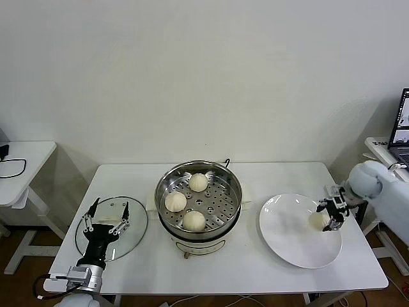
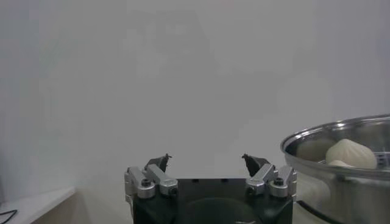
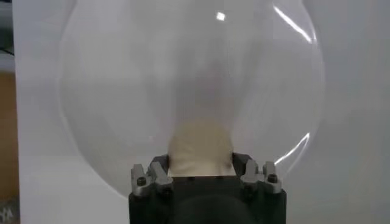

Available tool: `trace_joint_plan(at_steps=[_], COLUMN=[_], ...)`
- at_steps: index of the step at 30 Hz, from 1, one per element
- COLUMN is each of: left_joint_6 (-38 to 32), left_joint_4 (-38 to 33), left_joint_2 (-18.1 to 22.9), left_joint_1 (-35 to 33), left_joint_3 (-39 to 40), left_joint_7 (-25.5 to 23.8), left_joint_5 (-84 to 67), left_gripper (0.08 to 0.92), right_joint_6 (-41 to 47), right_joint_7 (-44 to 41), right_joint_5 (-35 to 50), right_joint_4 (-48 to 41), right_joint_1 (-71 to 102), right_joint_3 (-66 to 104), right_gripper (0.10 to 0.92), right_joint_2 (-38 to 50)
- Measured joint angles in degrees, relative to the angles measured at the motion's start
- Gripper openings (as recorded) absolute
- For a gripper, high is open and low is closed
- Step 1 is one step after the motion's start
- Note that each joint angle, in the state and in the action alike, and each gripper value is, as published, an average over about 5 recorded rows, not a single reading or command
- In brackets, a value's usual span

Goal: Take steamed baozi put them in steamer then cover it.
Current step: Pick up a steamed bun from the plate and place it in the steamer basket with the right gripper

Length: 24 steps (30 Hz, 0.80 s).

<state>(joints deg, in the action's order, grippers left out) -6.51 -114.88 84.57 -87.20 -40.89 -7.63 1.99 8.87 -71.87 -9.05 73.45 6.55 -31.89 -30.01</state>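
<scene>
Wide shiny steel steamer pot (image 1: pixel 199 195) at table centre, three pleated cream-white baozi (image 1: pixel 193 220) on its perforated tray at 12, 9 and 6 o'clock. Fourth bun (image 1: pixel 317 220) on flat white plate (image 1: pixel 291 240) at its 3 o'clock rim, right gripper (image 1: pixel 331 215) fingers clamped around it. Left gripper (image 1: pixel 106 219) spread wide above clear glass lid (image 1: pixel 133 225), at 9 o'clock of the steamer.
</scene>
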Motion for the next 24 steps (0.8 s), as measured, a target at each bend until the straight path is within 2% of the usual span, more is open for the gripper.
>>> trace_joint_plan(at_steps=[11,17,24], left_joint_6=[-0.1,-0.2,-0.1], left_joint_4=[0.3,0.8,1.5], left_joint_2=[-0.4,-0.6,-1.0], left_joint_1=[0.3,0.8,1.5], left_joint_3=[-0.1,-0.3,-1.2], left_joint_7=[-0.3,-0.6,-1.0], left_joint_5=[-0.2,-0.7,-1.4], left_gripper=[0.823,0.823,0.823], right_joint_6=[8.7,12.9,17.0], right_joint_7=[0.5,2.2,4.6], right_joint_5=[19.1,28.9,36.5], right_joint_4=[12.3,16.9,18.1], right_joint_1=[-30.9,-46.3,-54.4], right_joint_3=[-27.3,-40.7,-48.3], right_gripper=[0.696,0.696,0.696], right_joint_2=[1.1,-3.0,-10.6])
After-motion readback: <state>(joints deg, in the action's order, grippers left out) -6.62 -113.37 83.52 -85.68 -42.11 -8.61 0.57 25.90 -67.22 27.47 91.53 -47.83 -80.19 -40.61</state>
